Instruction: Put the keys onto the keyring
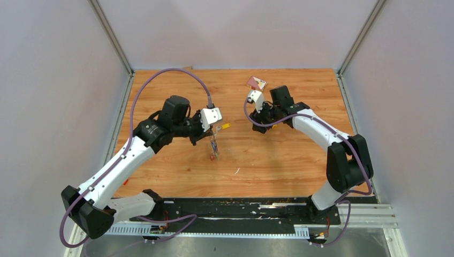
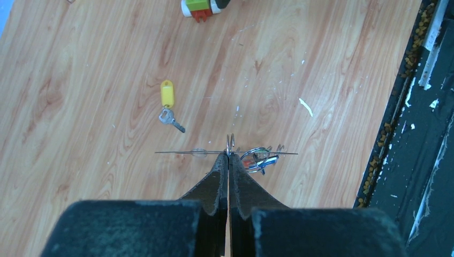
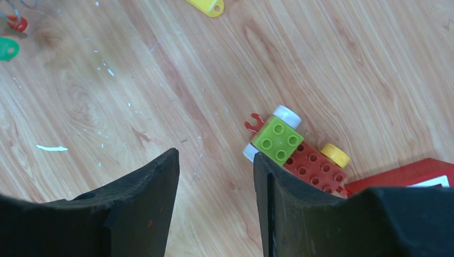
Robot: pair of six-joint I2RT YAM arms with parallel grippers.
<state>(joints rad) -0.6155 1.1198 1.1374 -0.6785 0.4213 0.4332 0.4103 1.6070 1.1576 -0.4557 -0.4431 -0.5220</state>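
- The left gripper [image 2: 229,156] is shut tight, with no gap between its jaws.
- The keyring [image 2: 182,152] is pinched at the tips of that gripper and held up above the table [image 2: 80,80].
- From the left wrist view the keyring is seen from its edge, so it looks like a thin grey line.
- The red key [image 2: 256,160] is seen just beside the gripper tips, close up against the keyring. It looks to be hanging there, but whether it is really threaded on cannot be told.
- The yellow key [image 2: 169,103] is lying flat on the wood, apart from the keyring and not held by anything.
- The right gripper [image 3: 215,155] is held about half open, and nothing is seen between its jaws, only bare wood.
- A toy car [image 3: 292,147] is seen just beside one finger of the right gripper, and a red block [image 3: 423,171] lies behind the car.
- The step in hand is judged to be this: the keyring is held ready while the yellow key waits to be fetched.
- For the next move, the right gripper should be brought away from the toy car and over to the yellow key.
- The key is small and flat, so a low, careful pinch is called for, best made at the fat yellow tag.
- The keyring should be kept steady so the key can be slid on.
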